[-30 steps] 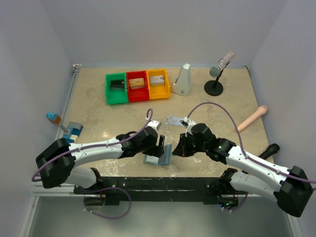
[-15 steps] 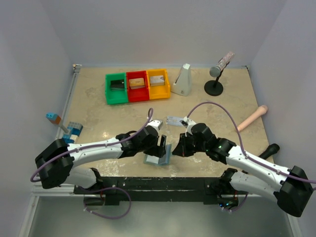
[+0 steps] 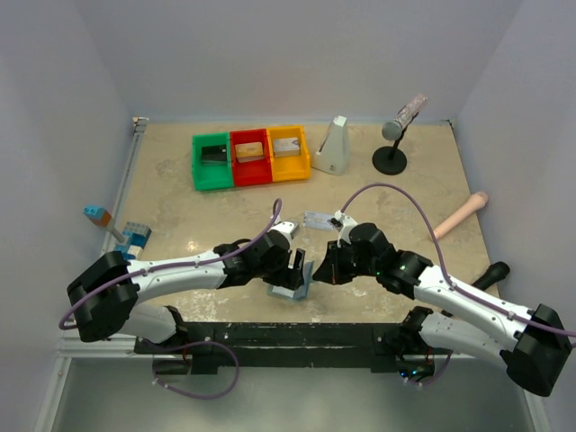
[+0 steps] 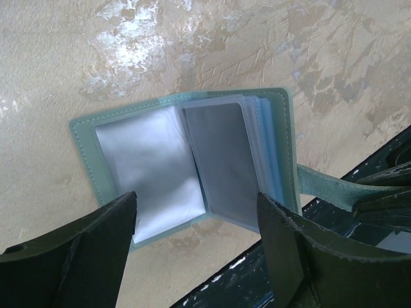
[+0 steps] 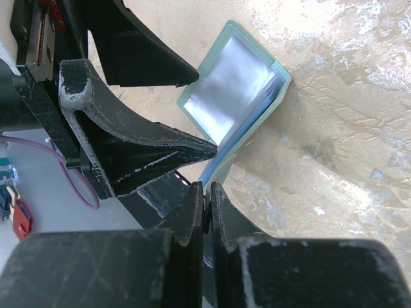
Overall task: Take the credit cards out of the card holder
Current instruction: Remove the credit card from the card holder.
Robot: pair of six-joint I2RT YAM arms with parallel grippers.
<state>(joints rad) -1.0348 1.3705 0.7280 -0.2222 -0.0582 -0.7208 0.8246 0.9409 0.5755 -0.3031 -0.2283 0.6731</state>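
Close to the near edge of the tabletop point(image 3: 180, 216) the card holder point(image 3: 290, 286) lies open between left gripper point(image 4: 196, 212), jaws spread, and right gripper point(image 5: 205, 192), jaws pressed together; one silver card point(image 3: 319, 219) out, one seemingly still pocketed

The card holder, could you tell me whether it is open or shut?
Open: the card holder has its covers spread apart, its clear inner sleeves exposed in both wrist views.

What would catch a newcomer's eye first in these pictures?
An open grey-green bifold wallet with clear pockets sits at the near edge of the beige table, the left end effector open over it and the right end effector shut on its strap. Behind, a row of green, red and yellow plastic bins lines the far side.
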